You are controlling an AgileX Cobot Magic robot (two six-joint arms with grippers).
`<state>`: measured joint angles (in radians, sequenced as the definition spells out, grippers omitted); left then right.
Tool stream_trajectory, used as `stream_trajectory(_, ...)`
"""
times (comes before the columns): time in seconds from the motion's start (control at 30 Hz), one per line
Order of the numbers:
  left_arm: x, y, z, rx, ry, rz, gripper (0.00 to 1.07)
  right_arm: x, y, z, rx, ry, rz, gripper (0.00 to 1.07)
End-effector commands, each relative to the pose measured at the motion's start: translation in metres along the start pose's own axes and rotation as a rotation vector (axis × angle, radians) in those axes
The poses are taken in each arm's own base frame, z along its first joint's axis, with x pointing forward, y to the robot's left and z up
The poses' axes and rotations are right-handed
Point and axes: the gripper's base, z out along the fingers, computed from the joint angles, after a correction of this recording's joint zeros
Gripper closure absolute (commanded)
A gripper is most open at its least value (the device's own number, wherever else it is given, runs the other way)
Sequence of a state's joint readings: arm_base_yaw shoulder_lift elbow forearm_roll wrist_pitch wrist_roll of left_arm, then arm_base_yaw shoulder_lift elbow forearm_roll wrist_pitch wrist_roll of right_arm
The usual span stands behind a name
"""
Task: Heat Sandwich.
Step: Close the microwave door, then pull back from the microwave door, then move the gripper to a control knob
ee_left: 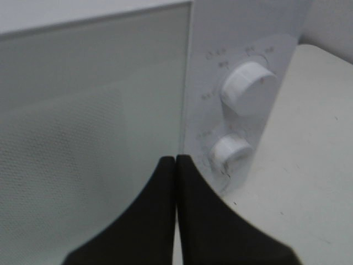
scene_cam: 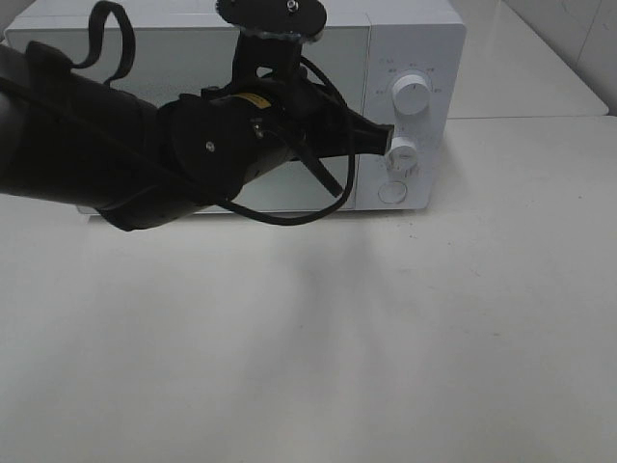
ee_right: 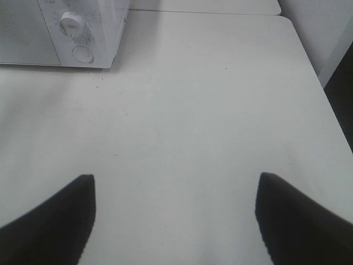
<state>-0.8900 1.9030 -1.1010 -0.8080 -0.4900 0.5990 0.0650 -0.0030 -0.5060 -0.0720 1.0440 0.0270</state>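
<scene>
The white microwave (scene_cam: 415, 39) stands at the back of the table with its glass door (scene_cam: 318, 58) closed. The sandwich is out of view in every frame. My left gripper (scene_cam: 386, 141) is shut with nothing between its fingers. Its tips sit close in front of the control panel, just left of the lower knob (scene_cam: 404, 151). The left wrist view shows the closed tips (ee_left: 175, 160) at the seam between the door (ee_left: 83, 110) and the panel, beside the lower knob (ee_left: 231, 152); I cannot tell whether they touch. My right gripper (ee_right: 176, 178) hangs open over bare table.
An upper knob (scene_cam: 413, 95) and a round button (scene_cam: 392, 192) sit on the same panel. The left arm's bulk (scene_cam: 116, 154) covers much of the door. In the right wrist view the microwave (ee_right: 83, 33) stands far off and the table's edge (ee_right: 331, 127) runs nearby.
</scene>
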Motion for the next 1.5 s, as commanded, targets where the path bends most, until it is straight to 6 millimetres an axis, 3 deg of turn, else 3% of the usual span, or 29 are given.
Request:
stream_trajectory(0.03,0.000,-0.005,-0.006,0.077,0.077,0.011,1.06,0.002,0.000,-0.003,0.005,-0.036,0.001,0.31)
stream_trajectory(0.2,0.004,-0.006,-0.010,0.163,0.181,0.039,1.06,0.002,0.000,-0.003,0.005,-0.036,0.001,0.31)
stream_trajectory(0.5,0.004,0.021,-0.022,0.278,0.419,-0.008,1.01,0.002,0.000,-0.003,0.005,-0.036,0.001,0.31)
stream_trajectory(0.57,0.000,0.032,-0.030,0.312,0.485,-0.029,0.83,0.002,0.000,-0.003,0.005,-0.036,0.001,0.31)
stream_trajectory(0.6,0.000,0.032,-0.030,0.312,0.485,-0.029,0.83,0.002,0.000,-0.003,0.005,-0.036,0.001,0.31)
stream_trajectory(0.63,-0.001,0.037,-0.032,0.320,0.504,-0.038,0.75,0.002,0.000,-0.003,0.005,-0.036,0.001,0.31)
stream_trajectory(0.67,-0.004,0.044,-0.038,0.338,0.542,-0.061,0.52,0.002,0.000,-0.003,0.005,-0.036,0.001,0.31)
stream_trajectory(0.7,-0.004,0.047,-0.040,0.346,0.567,-0.083,0.38,0.002,0.000,-0.003,0.005,-0.036,0.001,0.31)
stream_trajectory(0.73,-0.004,0.047,-0.040,0.346,0.567,-0.083,0.38,0.002,0.000,-0.003,0.005,-0.036,0.001,0.31)
stream_trajectory(0.83,-0.008,0.061,-0.050,0.352,0.638,-0.151,0.01,0.002,0.000,-0.003,0.005,-0.036,0.001,0.31)
stream_trajectory(1.27,-0.015,0.109,-0.086,0.350,0.840,-0.143,0.03,0.002,0.000,-0.003,0.005,-0.036,0.001,0.31)
stream_trajectory(1.5,-0.019,0.136,-0.110,0.230,0.800,-0.209,0.03,0.002,0.000,-0.003,0.005,-0.036,0.001,0.31)
